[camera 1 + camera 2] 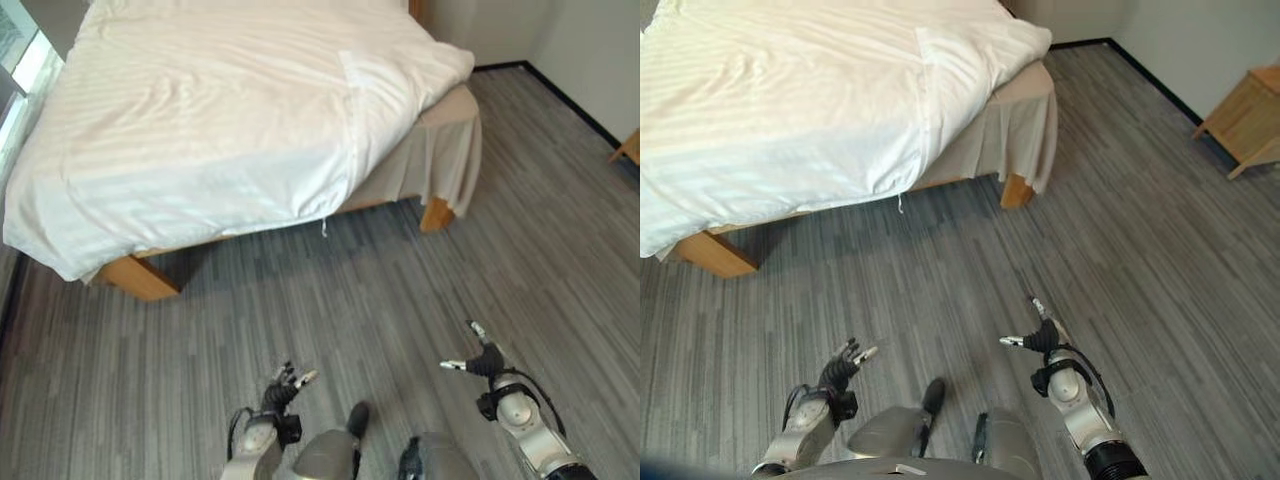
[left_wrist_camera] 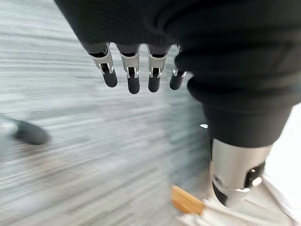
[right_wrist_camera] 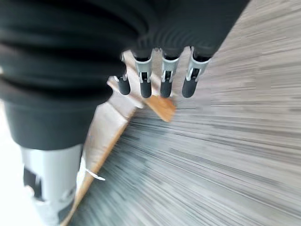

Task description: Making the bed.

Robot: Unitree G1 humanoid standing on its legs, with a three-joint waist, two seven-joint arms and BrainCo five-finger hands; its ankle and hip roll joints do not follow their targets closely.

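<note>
A: Where's the bed (image 1: 140, 278)?
B: Far side of the grey plank floor (image 1: 420, 300), well apart from both robot hands. Wooden frame, one leg at the near left corner, another leg (image 1: 1016, 190) at the near right.

A: Covers?
B: White duvet (image 1: 210, 130) spread over most of the top, striped weave, a bit rumpled. Near edge hangs over the side, lower twd the left corner. Right part is folded back on itself in a strip. A small thread dangles from the near edge.

A: Anything under it?
B: Beige sheet (image 1: 445, 150) hangs down at the right corner, bare of duvet there, draping past the leg.

A: Left robot hand (image 1: 843, 366)?
B: Low, over the floor, at the robot's left. Fingers slack and apart, nothing in them. In the left wrist view the fingers (image 2: 133, 82) hang straight over floor, thumb off to one side; bit of the bed frame and white cloth past them.

A: Right robot hand (image 1: 1038, 335)?
B: Also over the floor, on the right, a little further fwd than the left. Fingers spread, thumb out sideways, empty. In the right wrist view the fingers (image 3: 165, 82) point straight, w/ the bed's wooden frame and a leg beyond.

A: Other stuff?
B: Wooden nightstand (image 1: 1245, 120) by the right wall, well apart from the bed. Dark skirting along the wall.
</note>
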